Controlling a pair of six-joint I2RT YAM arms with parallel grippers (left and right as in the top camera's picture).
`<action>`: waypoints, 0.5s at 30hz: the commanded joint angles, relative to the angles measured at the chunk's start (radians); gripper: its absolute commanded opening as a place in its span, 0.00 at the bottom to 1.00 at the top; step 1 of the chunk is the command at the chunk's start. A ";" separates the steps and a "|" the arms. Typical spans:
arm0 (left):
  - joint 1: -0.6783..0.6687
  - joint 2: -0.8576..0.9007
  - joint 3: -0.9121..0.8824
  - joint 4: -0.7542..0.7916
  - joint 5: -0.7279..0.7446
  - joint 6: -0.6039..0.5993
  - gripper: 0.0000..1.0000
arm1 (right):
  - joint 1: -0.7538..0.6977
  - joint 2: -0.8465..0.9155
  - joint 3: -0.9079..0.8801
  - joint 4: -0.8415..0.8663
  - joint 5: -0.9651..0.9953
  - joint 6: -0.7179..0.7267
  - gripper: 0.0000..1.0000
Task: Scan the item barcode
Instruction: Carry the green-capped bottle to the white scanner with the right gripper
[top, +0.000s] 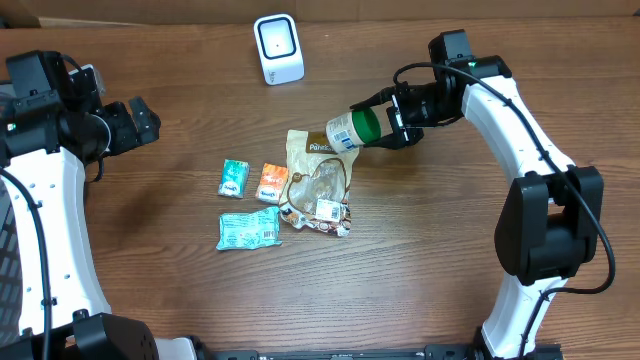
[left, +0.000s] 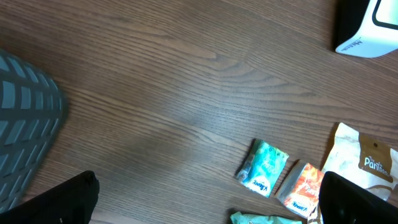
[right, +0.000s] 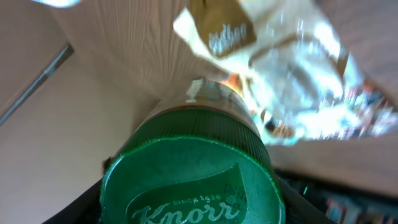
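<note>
Nearest, a long teal packet (top: 248, 229) and a clear snack bag (top: 315, 180) lie on the wooden table (top: 430, 300). Above them the right gripper (top: 395, 118) clamps the green lid (top: 366, 124) of a Knorr jar (top: 345, 131), holding it sideways, apparently to present its label to the white scanner (top: 278, 48) beyond. The left gripper (top: 150, 122) hangs wide open and empty, off to the side.

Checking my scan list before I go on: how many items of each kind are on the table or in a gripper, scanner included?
Small packets: 3 (teal packet, orange packet, mint packet)
Clear snack bag: 1
Green-lidded jar: 1, held by right gripper
White scanner: 1
Total: 6
</note>
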 joint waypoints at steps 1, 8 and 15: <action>-0.002 -0.025 0.009 0.000 0.007 0.012 0.99 | 0.032 -0.016 0.031 0.033 0.139 -0.099 0.19; -0.002 -0.025 0.009 0.000 0.007 0.011 1.00 | 0.094 -0.016 0.031 0.078 0.547 -0.352 0.20; -0.002 -0.025 0.009 0.000 0.007 0.012 1.00 | 0.102 -0.016 0.032 0.091 0.663 -0.590 0.26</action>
